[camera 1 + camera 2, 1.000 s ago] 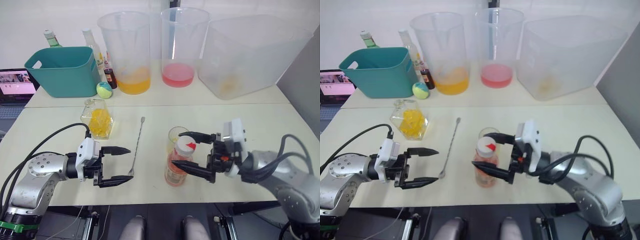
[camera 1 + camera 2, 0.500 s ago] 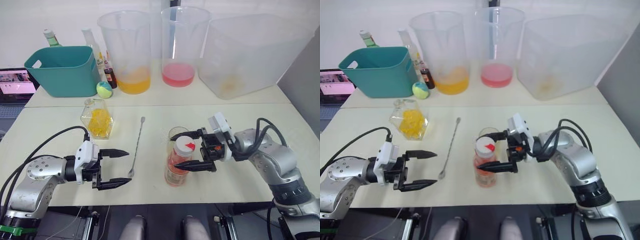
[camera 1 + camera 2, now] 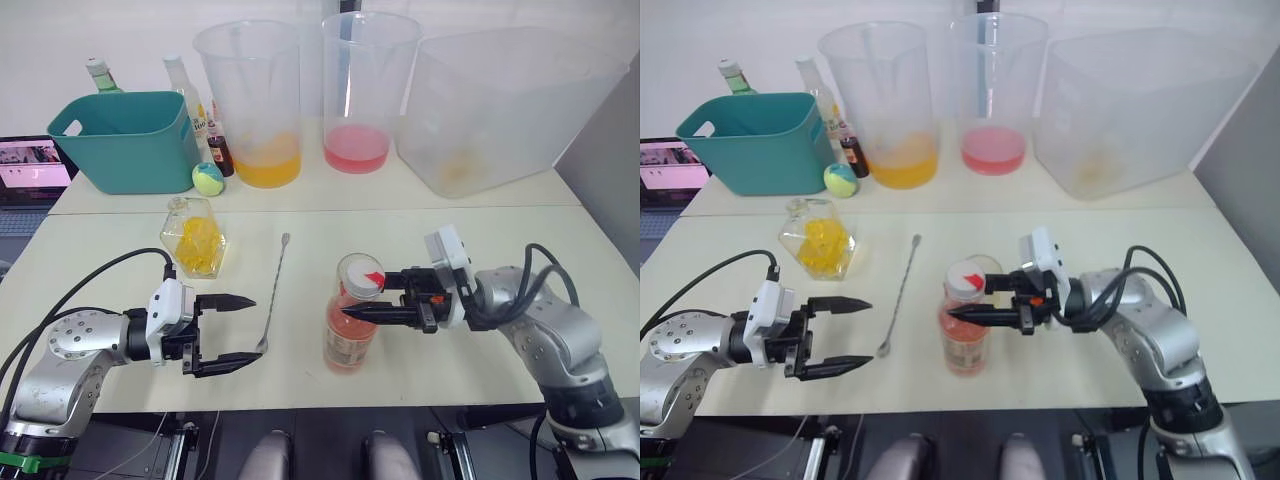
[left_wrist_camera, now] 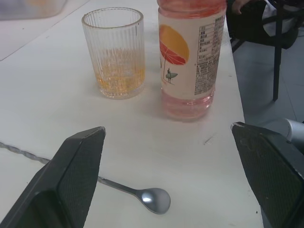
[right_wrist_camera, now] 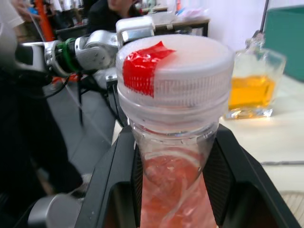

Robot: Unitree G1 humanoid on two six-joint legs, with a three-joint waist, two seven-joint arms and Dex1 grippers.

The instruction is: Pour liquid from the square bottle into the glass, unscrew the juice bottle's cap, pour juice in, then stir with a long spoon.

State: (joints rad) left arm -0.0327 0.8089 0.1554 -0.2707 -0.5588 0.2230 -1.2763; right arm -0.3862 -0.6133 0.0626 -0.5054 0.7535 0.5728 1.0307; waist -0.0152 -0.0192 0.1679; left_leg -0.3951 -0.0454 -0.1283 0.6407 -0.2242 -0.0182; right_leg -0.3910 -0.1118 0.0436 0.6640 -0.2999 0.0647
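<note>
We see a pale worktop (image 3: 120,250) from above. Near its front edge stands the juice bottle (image 3: 352,325), pink liquid inside, and our right claw (image 3: 375,296) has its two black fingers clamped on the bottle's neck, just under the juice bottle's cap (image 3: 360,274), which is white with a red mark and is on the bottle. The bottle stands upright. The glass (image 4: 114,52) stands just behind the bottle, upright, with a little yellow liquid at its bottom. The long spoon (image 3: 273,291) lies flat on the worktop to the left of the bottle, its bowl toward the front edge. Our left claw (image 3: 231,331) hovers low beside the spoon's bowl, its fingers spread wide apart and holding nothing. The square bottle (image 3: 195,237) stands further back on the left, its neck open, yellow contents visible.
</note>
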